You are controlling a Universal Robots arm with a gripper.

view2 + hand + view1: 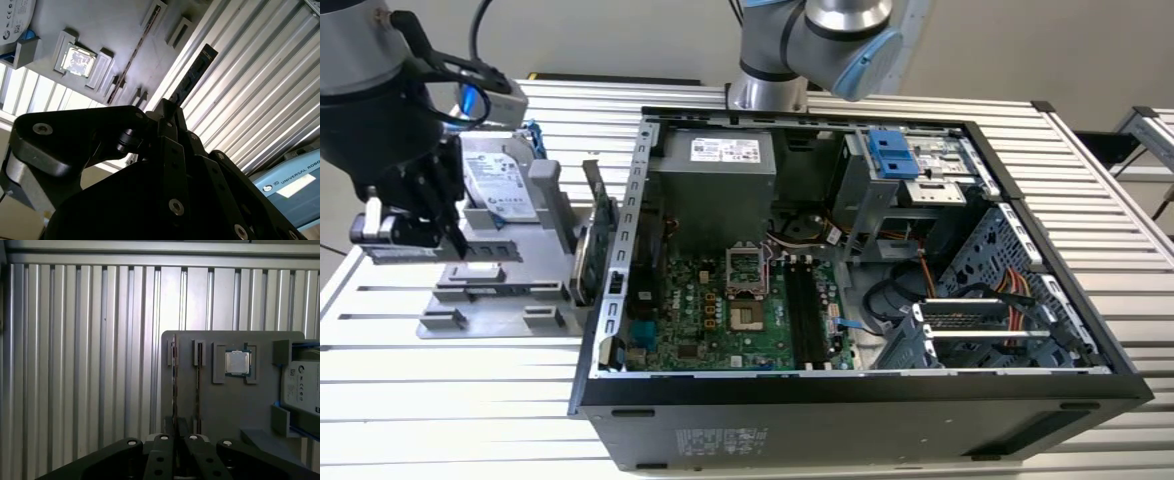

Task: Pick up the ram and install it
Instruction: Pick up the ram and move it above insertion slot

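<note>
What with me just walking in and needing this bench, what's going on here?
The arm's end effector hangs over the gray parts holder beside the open computer case. It appears shut on the ram, a thin dark stick jutting out of its grip in the second wrist view. The ram is not yet in the case. A hard drive rests in the holder.

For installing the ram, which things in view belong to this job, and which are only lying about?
Job: thin dark ram stick, held in the black gripper; open black computer case.
Lying about: silver hard drive; square silver processor chip; grey holder tray.
</note>
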